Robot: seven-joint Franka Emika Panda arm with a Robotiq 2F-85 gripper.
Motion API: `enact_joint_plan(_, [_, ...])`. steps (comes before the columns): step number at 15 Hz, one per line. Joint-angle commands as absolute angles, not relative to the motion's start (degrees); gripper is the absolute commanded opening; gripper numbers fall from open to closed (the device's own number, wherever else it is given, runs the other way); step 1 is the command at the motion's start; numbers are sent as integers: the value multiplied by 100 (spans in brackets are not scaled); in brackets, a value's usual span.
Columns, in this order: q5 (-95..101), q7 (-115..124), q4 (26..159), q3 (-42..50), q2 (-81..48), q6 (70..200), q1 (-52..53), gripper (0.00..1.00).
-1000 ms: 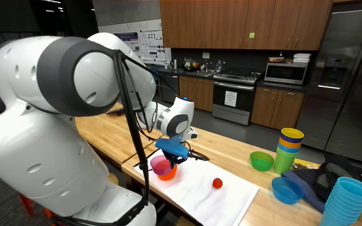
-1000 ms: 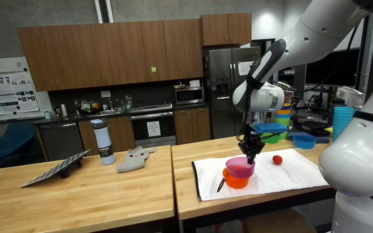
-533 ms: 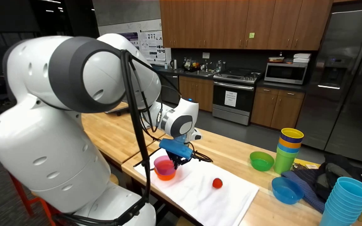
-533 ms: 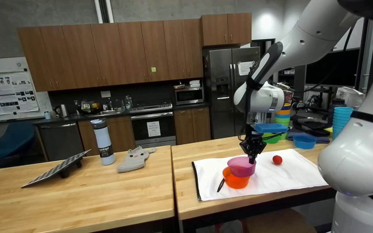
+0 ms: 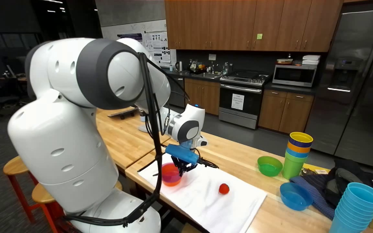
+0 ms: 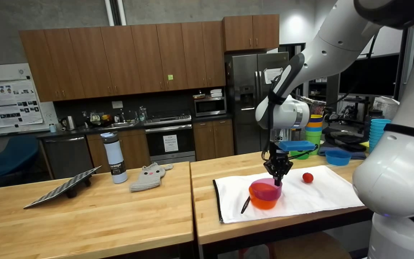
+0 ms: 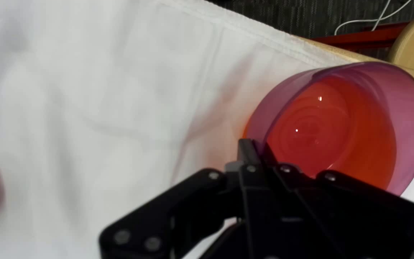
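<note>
My gripper [image 7: 258, 148] is shut on the near rim of a see-through pink-purple bowl [image 7: 410, 115], one finger outside the wall and one inside. Directly beneath is an orange bowl [image 6: 263, 205]. In both exterior views the pink bowl [image 5: 171, 172] overlaps it, its lower part appearing to sit within the orange one. Whether its base rests there I cannot tell. From above, orange shows through the pink wall. A small red ball [image 6: 308, 177] lies apart on the white cloth [image 5: 206, 200] under everything; only its edge enters the wrist view at the left.
A black pen-like thing [image 6: 245, 205] lies beside the orange bowl. Farther along the table stand a green bowl [image 5: 269, 166], a blue bowl [image 5: 296, 196], stacked coloured cups [image 5: 296, 155] and stacked light-blue cups [image 5: 356, 207]. A bottle [image 6: 114, 158] and a grey knitted item [image 6: 149, 177] occupy the neighbouring table.
The pink bowl, held throughout, has come down and shifted over the orange bowl, so the two overlap more. The arm's upper links have swung; the red ball has stayed put.
</note>
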State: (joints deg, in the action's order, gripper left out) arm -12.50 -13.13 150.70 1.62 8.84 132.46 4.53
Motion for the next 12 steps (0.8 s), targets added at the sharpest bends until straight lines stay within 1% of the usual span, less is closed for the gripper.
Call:
enact_joint_plan(1, [-1352, -1404, 14866, 103, 690, 13220, 431, 1])
enact_joint_plan(7, [-1204, -1324, 14711, 0, 563, 13199, 418, 1])
enact_joint_plan(8, [-1251, -1314, 14816, 5, 619, 13234, 404, 3])
enact_joint_plan(12, [-1249, -1313, 14771, -22, 578, 13234, 407, 3])
